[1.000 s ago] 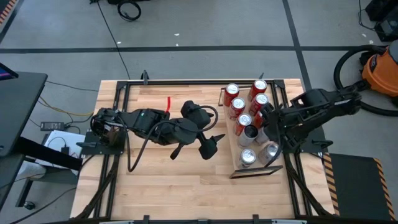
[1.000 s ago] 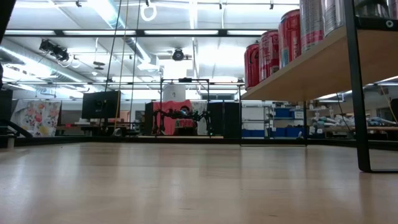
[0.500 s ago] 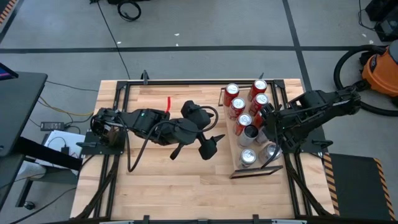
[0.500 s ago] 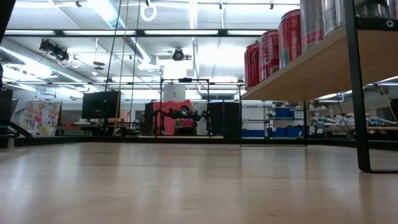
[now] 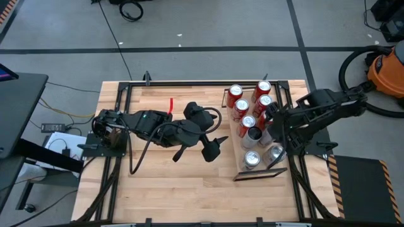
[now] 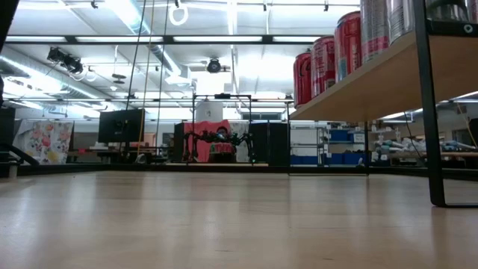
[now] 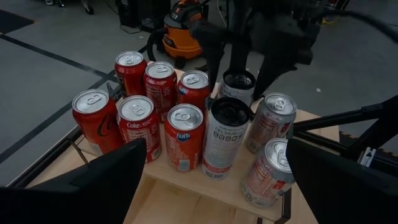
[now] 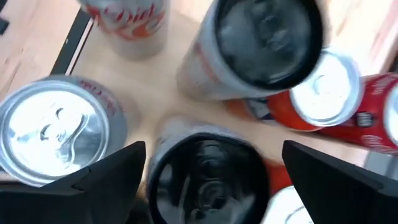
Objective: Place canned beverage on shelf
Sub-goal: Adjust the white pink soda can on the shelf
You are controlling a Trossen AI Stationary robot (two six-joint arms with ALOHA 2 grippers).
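Right wrist view: a black-topped can (image 8: 208,180) is seen upright on the shelf (image 8: 180,40), between the spread fingers of the right claw (image 8: 208,165), which is released around it. Red and silver cans (image 7: 185,137) are packed beside it. The left claw (image 5: 214,146) is held open over the table (image 5: 158,183).

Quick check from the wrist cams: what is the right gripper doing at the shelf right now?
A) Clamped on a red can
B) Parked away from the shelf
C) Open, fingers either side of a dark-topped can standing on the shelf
C: the right gripper stands open astride the dark-topped can standing on the shelf, fingers clear of it.
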